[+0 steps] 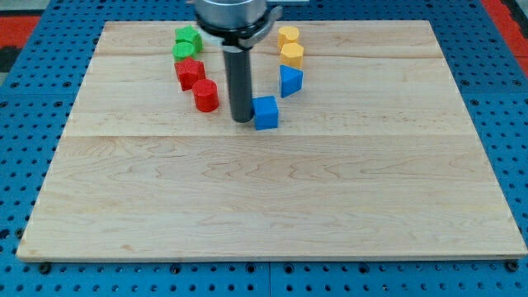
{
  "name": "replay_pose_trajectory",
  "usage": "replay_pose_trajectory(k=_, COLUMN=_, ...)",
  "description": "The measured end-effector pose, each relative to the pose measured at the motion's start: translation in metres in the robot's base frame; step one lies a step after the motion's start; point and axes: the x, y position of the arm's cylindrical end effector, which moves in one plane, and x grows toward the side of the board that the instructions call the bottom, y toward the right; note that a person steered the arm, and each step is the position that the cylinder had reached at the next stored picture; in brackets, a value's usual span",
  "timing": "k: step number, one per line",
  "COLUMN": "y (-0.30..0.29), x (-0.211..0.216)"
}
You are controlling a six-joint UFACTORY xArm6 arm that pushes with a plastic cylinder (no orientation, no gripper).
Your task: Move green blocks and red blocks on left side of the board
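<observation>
My tip (241, 120) rests on the board just left of a blue cube (266, 112), touching or nearly touching it. A red cylinder (205, 96) stands a short way to the tip's left. Above it sits a red star-like block (190, 73). Two green blocks (187, 41) sit close together near the view's top, left of the rod; their shapes are hard to make out. All red and green blocks lie left of the rod, in the upper middle-left of the board.
A blue wedge-like block (289, 81) sits right of the rod. Two yellow blocks (289, 45) stand above it near the top edge. The wooden board (264, 206) lies on a blue mat (25, 165). The arm's body (235, 16) hangs over the top edge.
</observation>
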Motion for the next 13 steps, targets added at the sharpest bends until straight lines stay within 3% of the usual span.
replay_pose_trajectory(k=3, y=0.003, x=-0.003)
replay_pose_trajectory(k=5, y=-0.049, x=-0.041)
replay_pose_trajectory(k=6, y=-0.103, x=-0.035)
replay_pose_trajectory(k=7, y=-0.101, x=-0.03)
replay_pose_trajectory(k=8, y=-0.053, x=-0.046)
replay_pose_trajectory(k=10, y=-0.057, x=-0.088)
replay_pose_trajectory(k=13, y=-0.132, x=-0.092)
